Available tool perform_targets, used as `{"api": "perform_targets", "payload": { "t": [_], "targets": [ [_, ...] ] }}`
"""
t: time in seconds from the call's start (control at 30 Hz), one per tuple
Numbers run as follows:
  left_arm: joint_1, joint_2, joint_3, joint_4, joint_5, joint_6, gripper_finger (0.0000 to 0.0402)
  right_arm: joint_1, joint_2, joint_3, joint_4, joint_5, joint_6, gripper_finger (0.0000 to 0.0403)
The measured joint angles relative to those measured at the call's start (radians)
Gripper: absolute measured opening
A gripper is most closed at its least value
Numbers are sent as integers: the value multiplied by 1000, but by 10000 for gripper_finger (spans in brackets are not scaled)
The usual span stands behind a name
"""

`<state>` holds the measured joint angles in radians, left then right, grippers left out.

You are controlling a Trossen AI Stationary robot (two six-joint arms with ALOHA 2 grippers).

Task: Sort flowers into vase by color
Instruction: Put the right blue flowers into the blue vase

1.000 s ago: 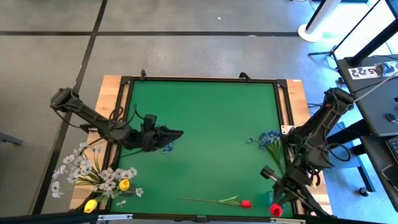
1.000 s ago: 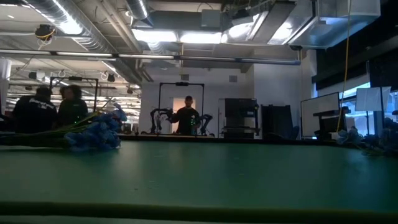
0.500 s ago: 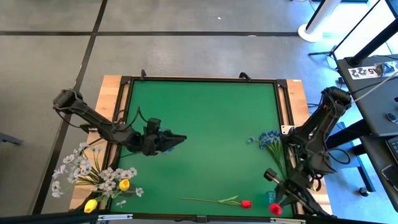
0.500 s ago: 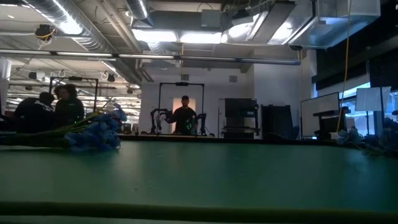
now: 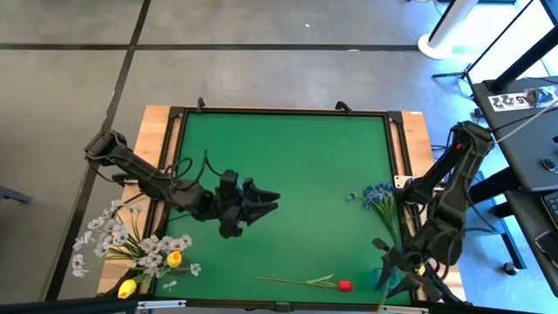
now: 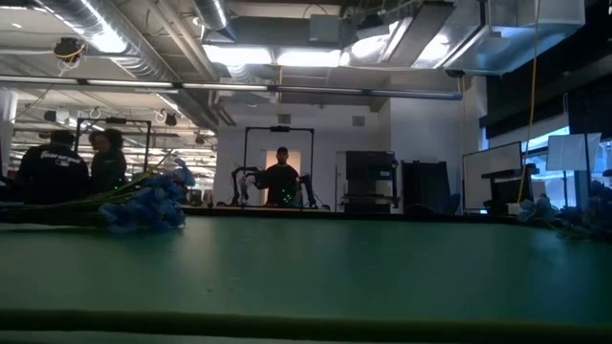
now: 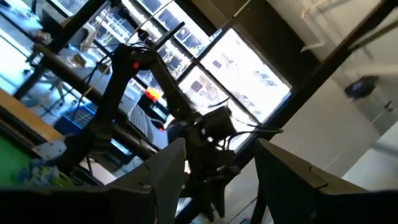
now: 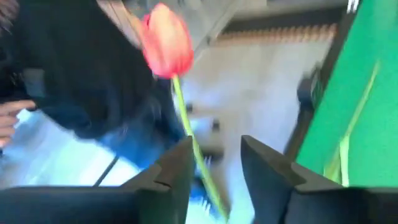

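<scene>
My right gripper [image 8: 216, 167] hangs over the table's near right corner [image 5: 390, 277], fingers parted, with a red tulip [image 8: 166, 48] ahead of them. A second red tulip [image 5: 343, 285] lies on the green mat near the front edge. Blue clusters [image 5: 377, 195] lie at the mat's right side, and another blue cluster [image 6: 143, 204] lies at the left. White sprays [image 5: 112, 237] and yellow tulips [image 5: 173, 258] lie at the near left corner. My left gripper [image 5: 272, 202] hovers open above the mat's left half, holding nothing [image 7: 217, 186]. The vase is at the near right corner, partly under my right gripper. My right gripper has the red tulip's green stem [image 8: 198, 160] running between its parted fingers, close beside one finger [image 8: 177, 169]. I cannot tell whether the stem touches that finger. The bloom stands well beyond the fingertips, past the mat's edge.
The mat's middle and far half [image 5: 288, 148] lie bare. A black frame [image 5: 279, 111] rims the mat on a wooden table. Something dark and a hand [image 8: 9, 115] show beyond the tulip at my right gripper. People stand in the room behind [image 6: 57, 167].
My left gripper has swung toward the table's right edge, out over the mat, rising a little and rolling. My right gripper has tipped downward over the near right corner, and the red bloom that showed there in the high view is now covered.
</scene>
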<state>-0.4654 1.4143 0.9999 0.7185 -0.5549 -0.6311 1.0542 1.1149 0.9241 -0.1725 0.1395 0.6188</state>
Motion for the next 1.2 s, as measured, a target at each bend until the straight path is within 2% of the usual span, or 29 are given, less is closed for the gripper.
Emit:
{"api": "perform_targets", "payload": {
  "t": [0.17, 0.33, 0.4, 0.47, 0.57, 0.63, 0.83, 1.03, 1.2],
  "targets": [
    [-13, 2, 83, -189, 8, 49, 183, 0, -1, 192, -372, -69, 116, 164],
    [-21, 2, 97, -234, 9, 47, 183, 0, -2, 342, -682, -23, 249, 166],
    [-23, 2, 97, -238, 9, 40, 183, 0, -2, 374, -837, 48, 402, 162],
    [-24, 2, 97, -239, 13, 38, 182, 0, -2, 379, -1003, 108, 621, 159],
    [-22, 2, 97, -236, 20, 34, 182, -3, 1, 351, -1246, 91, 923, 158],
    [-23, 3, 97, -236, 24, 34, 182, -46, 10, 307, -1335, 65, 1021, 163],
    [-27, 7, 97, -237, 27, 64, 182, -263, -25, 114, -1316, -12, 928, 204],
    [-23, 7, 97, -238, 26, 60, 182, -572, -20, -138, -1101, -174, 673, 263],
    [-34, 7, 97, -238, 23, 35, 182, -770, 2, -277, -930, -213, 543, 273]
  ]
}}
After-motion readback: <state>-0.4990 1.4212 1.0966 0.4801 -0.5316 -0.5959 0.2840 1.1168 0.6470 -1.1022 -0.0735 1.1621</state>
